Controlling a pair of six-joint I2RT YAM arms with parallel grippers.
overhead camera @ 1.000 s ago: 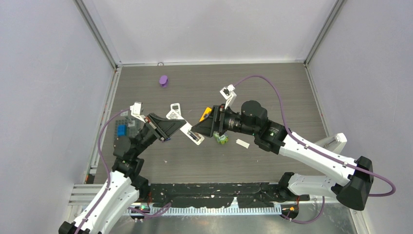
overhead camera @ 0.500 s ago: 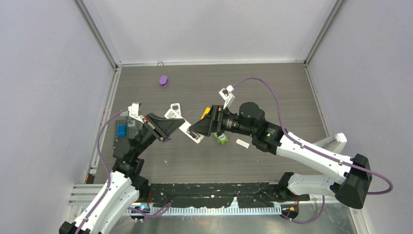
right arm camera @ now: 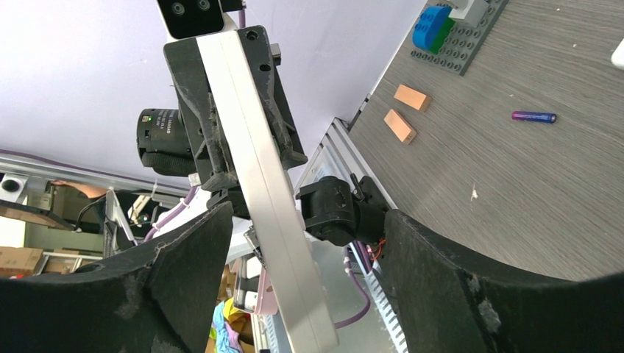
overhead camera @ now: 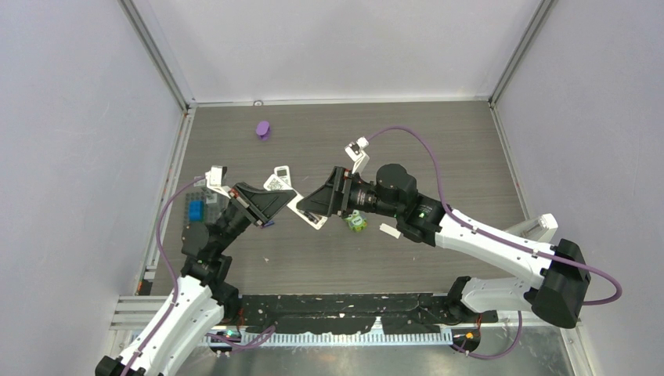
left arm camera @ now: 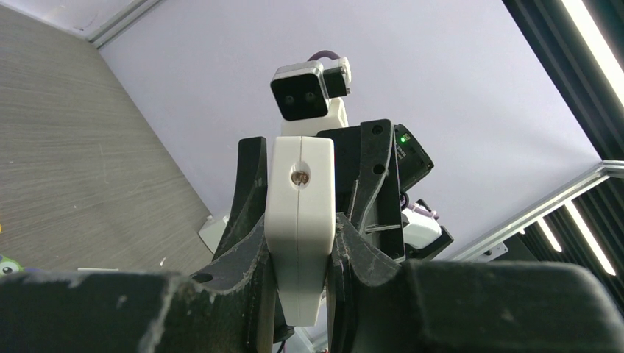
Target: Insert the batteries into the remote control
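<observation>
Top external: my left end effector [overhead camera: 283, 200] is clamped on the white remote control [overhead camera: 313, 219], holding it above the counter [overhead camera: 438, 157], and the right end effector [overhead camera: 312, 205] is at its far end. Left wrist: both fingers press its long edges. Right wrist: the jaws stand wide on either side of it, not touching. A purple battery [right arm camera: 533, 116] lies on the counter beyond.

From above, the remote control [overhead camera: 315, 222] is mostly covered where the left gripper [overhead camera: 288, 200] and right gripper [overhead camera: 307, 210] meet — only its white ends show. The green toy [overhead camera: 358, 224] sits partly hidden under the right gripper.
</observation>
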